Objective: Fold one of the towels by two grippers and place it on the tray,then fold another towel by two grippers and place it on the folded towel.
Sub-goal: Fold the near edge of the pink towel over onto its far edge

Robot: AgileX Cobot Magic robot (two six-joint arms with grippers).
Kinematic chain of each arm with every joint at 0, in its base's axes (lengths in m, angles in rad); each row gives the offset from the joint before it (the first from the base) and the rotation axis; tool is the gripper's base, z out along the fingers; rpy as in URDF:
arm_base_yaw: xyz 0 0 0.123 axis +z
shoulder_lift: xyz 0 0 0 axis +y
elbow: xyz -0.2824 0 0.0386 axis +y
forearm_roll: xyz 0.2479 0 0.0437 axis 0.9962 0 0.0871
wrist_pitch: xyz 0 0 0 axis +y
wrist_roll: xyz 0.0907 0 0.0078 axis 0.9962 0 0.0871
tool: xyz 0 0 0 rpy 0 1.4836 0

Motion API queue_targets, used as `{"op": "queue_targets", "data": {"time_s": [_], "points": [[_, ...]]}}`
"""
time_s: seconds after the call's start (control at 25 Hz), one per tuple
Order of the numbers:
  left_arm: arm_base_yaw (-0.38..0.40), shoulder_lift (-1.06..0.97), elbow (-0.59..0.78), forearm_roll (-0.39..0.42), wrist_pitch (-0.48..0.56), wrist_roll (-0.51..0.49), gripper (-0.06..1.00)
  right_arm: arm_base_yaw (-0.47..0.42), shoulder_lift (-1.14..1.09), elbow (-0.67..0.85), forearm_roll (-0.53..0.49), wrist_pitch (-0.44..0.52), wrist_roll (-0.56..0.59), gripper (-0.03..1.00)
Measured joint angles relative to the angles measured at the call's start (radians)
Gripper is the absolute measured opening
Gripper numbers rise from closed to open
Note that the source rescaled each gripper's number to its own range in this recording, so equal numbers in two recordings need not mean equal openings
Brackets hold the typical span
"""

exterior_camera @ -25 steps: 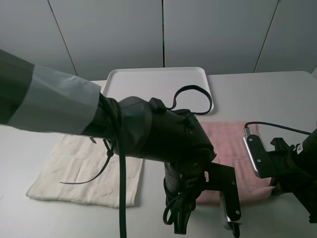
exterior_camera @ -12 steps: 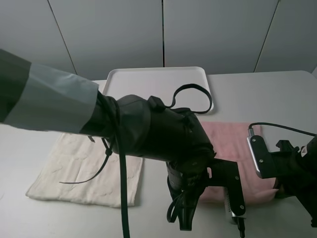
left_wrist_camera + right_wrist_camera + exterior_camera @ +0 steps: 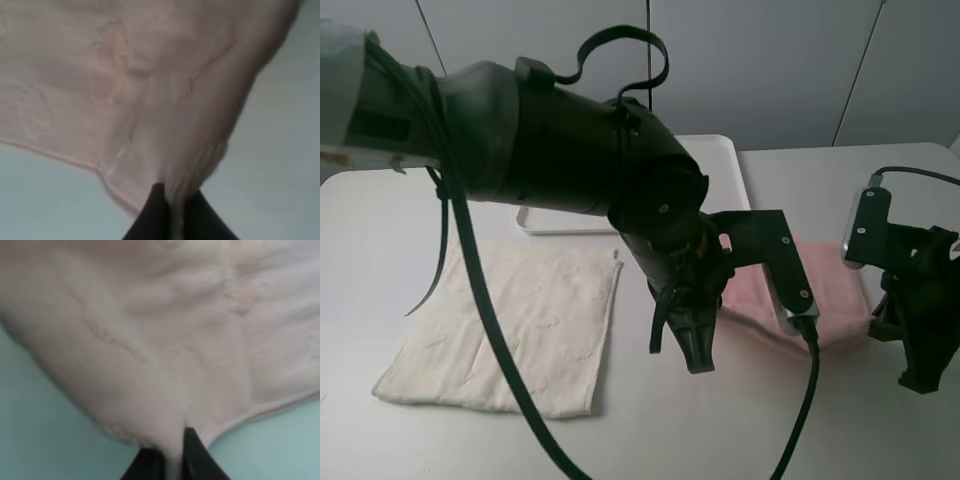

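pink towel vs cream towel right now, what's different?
Colour: the pink towel is pale pink, the cream towel off-white. State: the pink towel is pinched at its near edge by the left tool and right tool, fabric tented there; the cream towel lies flat, untouched. Shared: embossed terry, both off the tray.

Left arm [image 3: 570, 150] bulk spans over tray [image 3: 725, 170] front; cream towel [image 3: 510, 330] flat at left; near table [image 3: 880, 440] edge bare

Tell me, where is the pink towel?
The pink towel sits right of centre in the high view, by the tray, right of the cream towel, pinched by the left gripper and right gripper.
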Motion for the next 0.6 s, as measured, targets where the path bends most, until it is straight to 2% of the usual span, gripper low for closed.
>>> {"op": "queue_targets", "data": {"time_s": [0.12,0.28,0.6], "points": [[0.019,-0.002,0.000,-0.005,-0.020,-0.018,0.00,0.000,-0.002,-0.058,0.000,0.029,0.134,0.01],[0.059,-0.002,0.000,-0.007,-0.066,-0.081,0.00,0.000,-0.002,-0.095,0.000,0.034,0.256,0.01],[0.121,0.002,0.000,-0.027,-0.146,-0.102,0.00,0.000,-0.002,-0.097,-0.029,-0.045,0.490,0.01]]}}
